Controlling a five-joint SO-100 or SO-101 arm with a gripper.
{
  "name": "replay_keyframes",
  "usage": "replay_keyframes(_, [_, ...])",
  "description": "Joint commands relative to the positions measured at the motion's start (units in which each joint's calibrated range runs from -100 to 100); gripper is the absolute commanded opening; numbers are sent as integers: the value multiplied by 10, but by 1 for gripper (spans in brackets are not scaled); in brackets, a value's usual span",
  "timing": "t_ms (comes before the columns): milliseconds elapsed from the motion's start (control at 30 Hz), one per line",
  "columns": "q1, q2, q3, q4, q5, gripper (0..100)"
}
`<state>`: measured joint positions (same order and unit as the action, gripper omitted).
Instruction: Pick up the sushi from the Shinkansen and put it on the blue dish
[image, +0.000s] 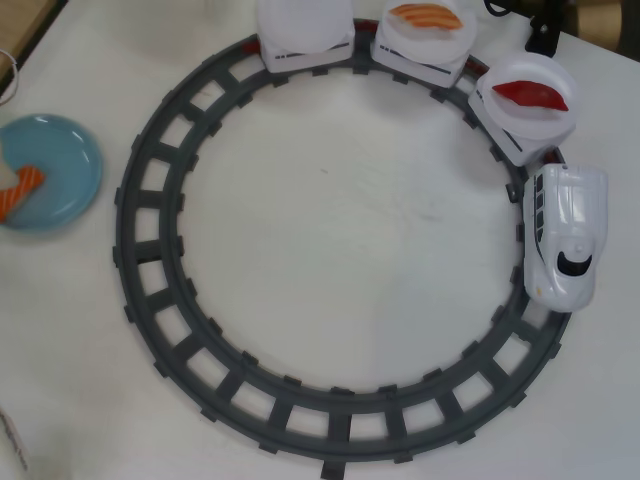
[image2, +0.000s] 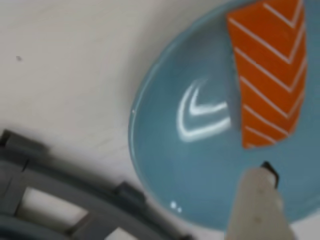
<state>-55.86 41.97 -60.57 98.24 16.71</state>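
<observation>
The sushi (image2: 267, 70), bright orange with white chevrons, lies flat on the blue dish (image2: 190, 170). In the overhead view the blue dish (image: 55, 160) is at the far left with the sushi (image: 22, 190) on its left part. Only one pale finger (image2: 256, 200) of my gripper shows. Its black-tipped end is just short of the sushi's near end, with no second finger beside it and nothing held. The Shinkansen (image: 565, 235) stands on the right of the track. Only a bit of the arm shows at the left edge of the overhead view.
A grey ring track (image: 150, 300) fills the table, and its edge passes close to the dish (image2: 60, 195). Behind the train are three cars: an empty white dish (image: 305, 25), one holding a paler orange piece (image: 425, 17), and one holding a dark red piece (image: 530, 95).
</observation>
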Motion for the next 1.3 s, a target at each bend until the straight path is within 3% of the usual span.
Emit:
replay_keyframes(0, [9,-109,61,10,-8,42])
replay_keyframes(333, [37,-306,321,10,-46,41])
replay_keyframes(733, [73,-471,532,10,-63,3])
replay_keyframes(1000, [73,-622,657,7,-70,3])
replay_keyframes(1267, [84,-773,853,-89,-87,3])
